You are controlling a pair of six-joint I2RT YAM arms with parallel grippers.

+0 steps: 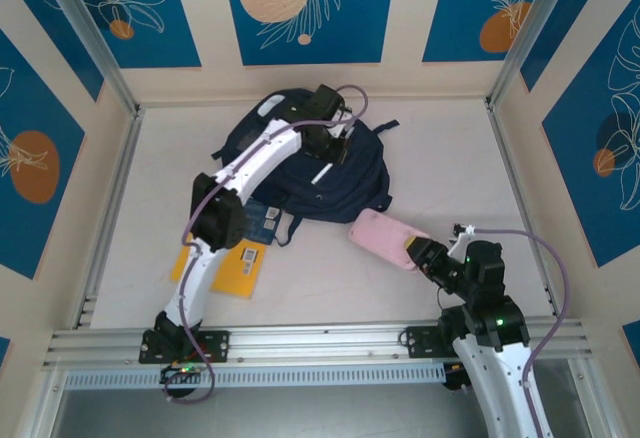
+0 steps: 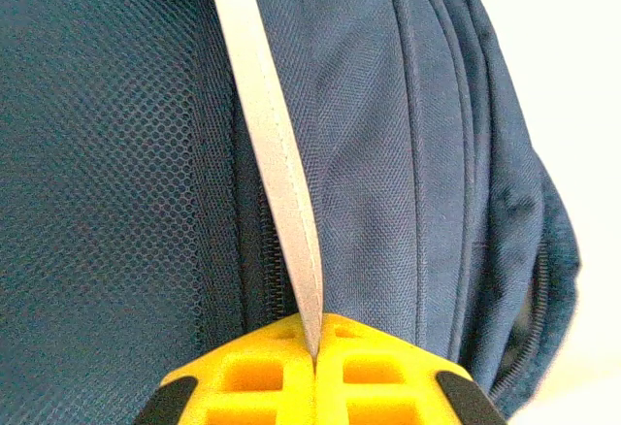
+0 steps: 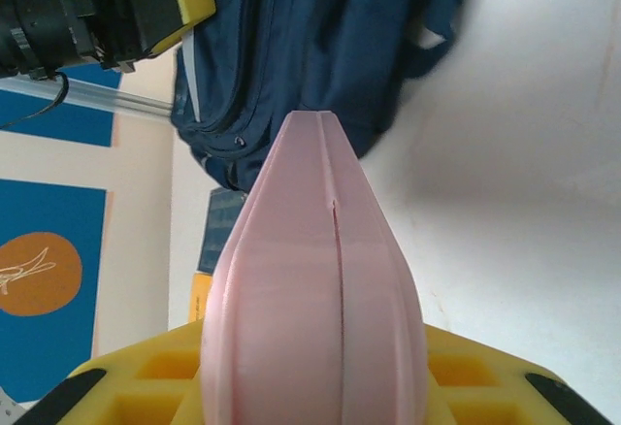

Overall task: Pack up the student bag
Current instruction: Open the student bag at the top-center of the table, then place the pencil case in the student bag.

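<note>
The student bag [image 1: 350,188], dark navy, lies flat at the back middle of the table. My left gripper [image 1: 335,151] is down on top of it. In the left wrist view its yellow jaws [image 2: 316,352] are shut on a light grey strip [image 2: 277,153] of the bag [image 2: 417,153], beside a zip and a mesh panel. My right gripper [image 1: 418,251] is at the front right, shut on a soft pink pouch [image 1: 380,236]. The pouch [image 3: 315,279] sticks out ahead of the right gripper [image 3: 315,391] toward the bag [image 3: 291,47].
A yellow booklet [image 1: 235,270] and a blue book [image 1: 263,224] lie left of the bag, partly under the left arm. Cream walls close in the table on three sides. A metal rail [image 1: 320,343] runs along the near edge.
</note>
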